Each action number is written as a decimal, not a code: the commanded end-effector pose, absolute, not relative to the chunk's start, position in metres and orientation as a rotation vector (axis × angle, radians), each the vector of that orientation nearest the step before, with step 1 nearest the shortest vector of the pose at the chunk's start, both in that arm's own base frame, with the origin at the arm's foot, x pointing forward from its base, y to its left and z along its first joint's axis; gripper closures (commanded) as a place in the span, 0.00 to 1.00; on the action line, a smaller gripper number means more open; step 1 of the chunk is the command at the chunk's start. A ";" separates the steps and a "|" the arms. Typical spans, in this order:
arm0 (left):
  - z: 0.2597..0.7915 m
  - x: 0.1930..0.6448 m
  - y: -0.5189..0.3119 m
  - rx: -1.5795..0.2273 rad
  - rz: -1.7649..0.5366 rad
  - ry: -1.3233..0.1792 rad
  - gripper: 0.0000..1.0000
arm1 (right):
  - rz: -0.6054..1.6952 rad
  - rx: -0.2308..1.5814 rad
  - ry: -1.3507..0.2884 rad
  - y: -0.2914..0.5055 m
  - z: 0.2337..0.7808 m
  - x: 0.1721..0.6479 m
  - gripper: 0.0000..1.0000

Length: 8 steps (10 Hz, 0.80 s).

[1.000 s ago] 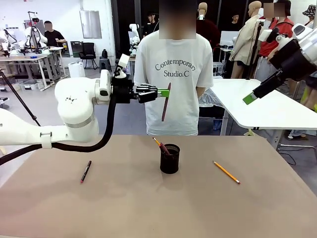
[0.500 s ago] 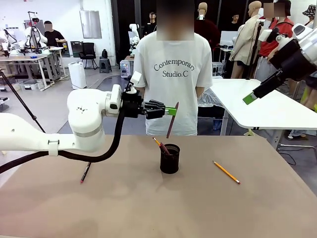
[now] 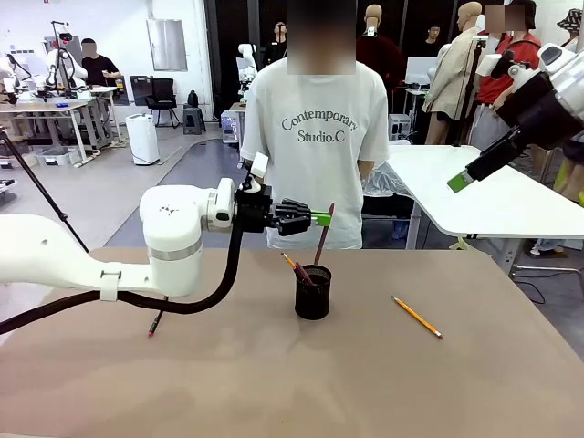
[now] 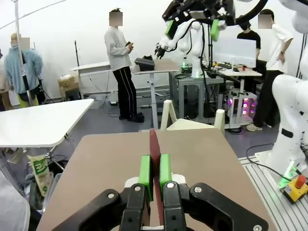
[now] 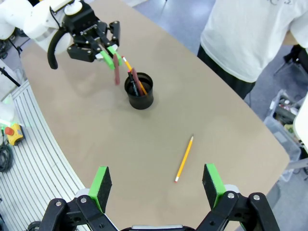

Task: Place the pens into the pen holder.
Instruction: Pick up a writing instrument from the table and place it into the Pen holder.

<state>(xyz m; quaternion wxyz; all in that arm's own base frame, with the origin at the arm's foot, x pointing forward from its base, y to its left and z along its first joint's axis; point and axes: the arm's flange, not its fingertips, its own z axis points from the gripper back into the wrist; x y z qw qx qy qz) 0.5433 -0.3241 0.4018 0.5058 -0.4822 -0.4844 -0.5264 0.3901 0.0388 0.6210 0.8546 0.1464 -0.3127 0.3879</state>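
Note:
My left gripper is shut on a reddish-brown pen that hangs tilted, its lower tip just above the rim of the pen holder, a black mesh cup mid-table. In the left wrist view the pen stands pinched between the green pads. Three pens stick out of the cup. A yellow pencil lies on the table to its right, a black pen with red ends to its left. My right gripper hangs open high above the table, with the cup and pencil below it.
A person in a white T-shirt stands at the table's far edge, right behind the cup. My left arm's black cable droops over the table's left part. A white table stands beyond at the right.
My left gripper has come down and to the right with the reddish-brown pen, from chest height to just over the cup. The right arm has not moved.

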 end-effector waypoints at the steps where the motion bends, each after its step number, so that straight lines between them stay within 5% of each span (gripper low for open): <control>1: 0.380 0.564 -0.326 -1.113 -1.300 -1.232 1.00 | 0.814 0.323 -0.661 0.039 0.622 0.391 0.00; 8: 0.341 0.592 -0.333 -1.096 -1.263 -1.176 1.00 | 0.814 0.323 -0.661 0.039 0.622 0.391 0.00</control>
